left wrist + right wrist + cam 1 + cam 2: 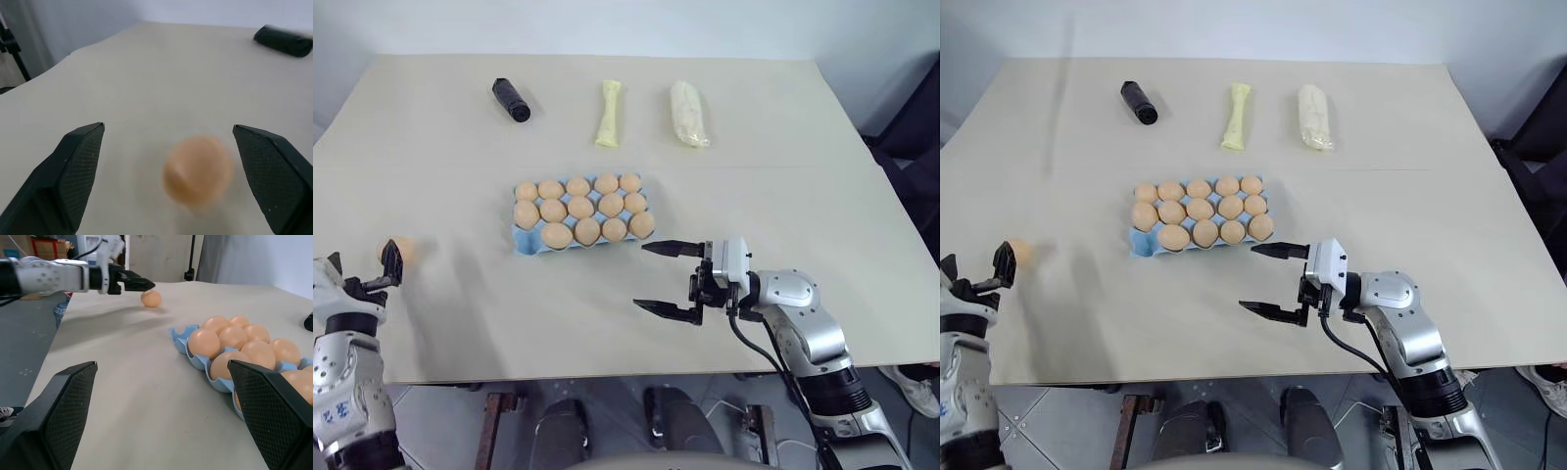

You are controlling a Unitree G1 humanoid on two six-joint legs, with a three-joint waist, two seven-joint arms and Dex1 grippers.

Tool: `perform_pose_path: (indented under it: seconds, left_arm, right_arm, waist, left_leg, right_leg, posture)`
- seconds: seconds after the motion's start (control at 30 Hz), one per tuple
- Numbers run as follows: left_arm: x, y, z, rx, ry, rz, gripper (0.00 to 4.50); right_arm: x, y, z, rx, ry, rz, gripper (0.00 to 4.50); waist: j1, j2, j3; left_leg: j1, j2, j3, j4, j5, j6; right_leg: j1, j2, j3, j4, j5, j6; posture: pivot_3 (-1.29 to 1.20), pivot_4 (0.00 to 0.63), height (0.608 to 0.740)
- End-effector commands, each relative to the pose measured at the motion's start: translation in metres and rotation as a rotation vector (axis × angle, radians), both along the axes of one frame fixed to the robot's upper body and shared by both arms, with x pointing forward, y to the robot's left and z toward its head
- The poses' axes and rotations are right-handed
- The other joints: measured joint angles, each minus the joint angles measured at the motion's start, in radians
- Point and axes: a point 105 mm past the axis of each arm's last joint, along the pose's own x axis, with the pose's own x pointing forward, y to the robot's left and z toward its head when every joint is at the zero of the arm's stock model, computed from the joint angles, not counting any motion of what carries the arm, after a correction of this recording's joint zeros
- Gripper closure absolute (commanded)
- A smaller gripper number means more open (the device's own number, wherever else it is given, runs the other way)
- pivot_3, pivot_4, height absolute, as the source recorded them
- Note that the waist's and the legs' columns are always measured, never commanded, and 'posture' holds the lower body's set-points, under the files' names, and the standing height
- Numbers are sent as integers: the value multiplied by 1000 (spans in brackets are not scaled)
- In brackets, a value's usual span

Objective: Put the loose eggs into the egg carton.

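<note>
Left wrist view puts the tan-orange loose egg (197, 170) on the beige tabletop (724, 186) straight ahead of your wide-open, empty left gripper (389, 269), well left of the light blue egg carton (522, 243); the right gripper (667, 278), wide open and empty, lies farther off.

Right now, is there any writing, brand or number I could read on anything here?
None that can be read.
The left arm's casing carries small blue marks, too small to read.
The egg carton, black cylinder and two pale wrapped rolls show no print.
</note>
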Motion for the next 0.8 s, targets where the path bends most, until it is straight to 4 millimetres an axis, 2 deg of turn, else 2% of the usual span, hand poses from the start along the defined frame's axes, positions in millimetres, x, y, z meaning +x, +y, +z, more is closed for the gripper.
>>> perform_pose_path:
  seconds: [0.03, 0.1, 0.23, 0.33, 0.53, 0.57, 0.7, 0.8]
  left_arm:
    - [16, 4, 2, -3, 16, 2, 21]
    - [27, 6, -1, -5, 47, -3, 21]
    - [37, -3, -6, 14, 83, -62, 21]
    - [38, -7, -6, 14, 76, -88, 584]
    - [37, -14, 4, 39, 14, -145, 2360]
    - [37, -19, 10, 52, -17, -179, 2524]
    - [38, -51, 32, 165, -102, -348, 2524]
    - [42, -107, 46, 255, -122, -628, 2524]
  right_arm:
    - [-1, 0, 6, 14, -27, -2, 0]
    - [-1, 0, 7, 16, -27, -3, 0]
    - [-1, -1, 9, 21, -26, -16, 0]
    - [-2, -1, 8, 25, -24, -25, 0]
    - [-3, 0, 7, 28, -17, -33, 0]
    - [-3, 0, 6, 28, -17, -34, 0]
    - [-2, -2, 6, 26, -17, -44, 0]
    - [0, -4, 5, 23, -18, -59, 0]
  waist:
    - [2, 0, 0]
    - [4, 0, 0]
    - [1, -1, 0]
    - [2, -1, 0]
    - [3, -1, 0]
    - [3, -1, 0]
    - [4, -1, 0]
    - [10, -1, 0]
  left_leg:
    - [0, 0, 0, 0, 0, 0]
    - [0, 0, 0, 0, 0, 0]
    - [0, 0, 2, 0, 0, 0]
    - [-1, 1, 3, 0, 0, -1]
    - [-1, 1, 4, 1, 0, -1]
    - [-1, 1, 4, 1, 0, -1]
    - [-1, 1, 4, 1, 0, -1]
    - [-1, 1, 4, 1, 0, -1]
  right_leg:
    - [0, 0, 0, 0, 0, 0]
    - [-1, 1, -1, 0, 0, 0]
    - [-1, 1, -3, 1, 0, 0]
    - [-2, 1, -4, 1, 0, 0]
    - [-3, 0, -4, 2, 0, 0]
    - [-3, 0, -4, 2, 0, 0]
    - [-2, 0, -4, 2, 0, 0]
    - [-2, 0, -4, 2, 0, 0]
  posture:
    - [0, 150, 740]
    - [0, 150, 740]
    - [0, 150, 740]
    - [0, 150, 740]
    - [0, 150, 740]
    - [0, 150, 740]
    - [0, 150, 740]
    - [0, 150, 740]
